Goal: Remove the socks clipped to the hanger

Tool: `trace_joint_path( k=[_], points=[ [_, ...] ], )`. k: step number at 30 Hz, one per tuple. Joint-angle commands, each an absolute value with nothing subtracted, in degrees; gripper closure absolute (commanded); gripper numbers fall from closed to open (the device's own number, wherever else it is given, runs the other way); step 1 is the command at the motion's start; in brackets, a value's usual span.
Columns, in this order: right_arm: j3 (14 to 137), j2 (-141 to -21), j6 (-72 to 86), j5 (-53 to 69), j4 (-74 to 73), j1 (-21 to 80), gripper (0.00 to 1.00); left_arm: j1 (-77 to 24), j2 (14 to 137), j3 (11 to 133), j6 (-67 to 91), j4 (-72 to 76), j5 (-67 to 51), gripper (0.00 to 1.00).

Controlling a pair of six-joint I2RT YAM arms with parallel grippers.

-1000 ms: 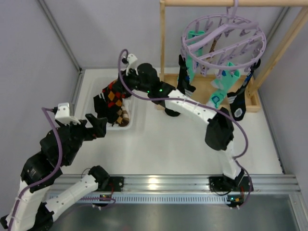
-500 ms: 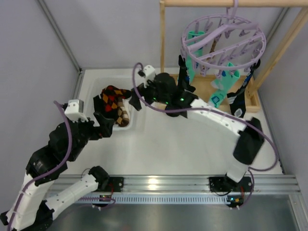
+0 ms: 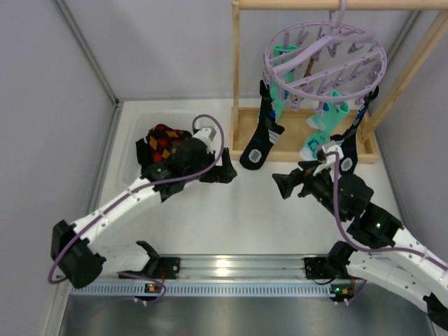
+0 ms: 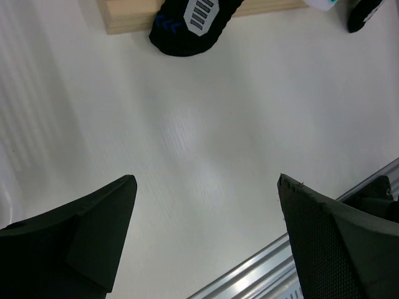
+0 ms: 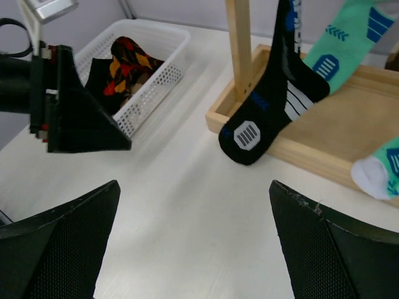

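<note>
Several socks [image 3: 259, 136] hang clipped to the hanger [image 3: 325, 52] at far right. Argyle socks lie in the basket [image 5: 163, 73], far left. Between them, left gripper [image 3: 225, 169] and right gripper [image 3: 287, 182] hover, jaws wide apart, empty.

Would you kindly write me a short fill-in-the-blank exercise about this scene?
The argyle socks lie in the white ____. The left hand and the right hand are both ____. The black sock hangs from the pale-purple ____.
Missing words: basket; open; hanger.
</note>
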State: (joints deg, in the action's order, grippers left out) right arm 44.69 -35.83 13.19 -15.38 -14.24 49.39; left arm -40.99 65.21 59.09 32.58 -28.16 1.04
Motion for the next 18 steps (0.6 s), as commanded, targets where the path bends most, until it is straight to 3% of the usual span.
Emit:
trace_joint_path(
  k=[1,8,18],
  points=[
    [43.7,-28.6,14.3,-20.0,-22.7,48.5,0.01,-41.4,71.8,61.6,28.8,-12.5,-2.6,0.02],
    [44.2,-15.8,14.0,-21.4,-31.2,48.6,0.01,-40.3,85.6,63.3,14.1,6.3,-6.2,0.02],
    [45.1,-7.7,16.5,-6.9,-29.2,48.6,0.00,-30.2,108.9,82.1,12.6,10.4,-25.4,0.02]
  ],
)
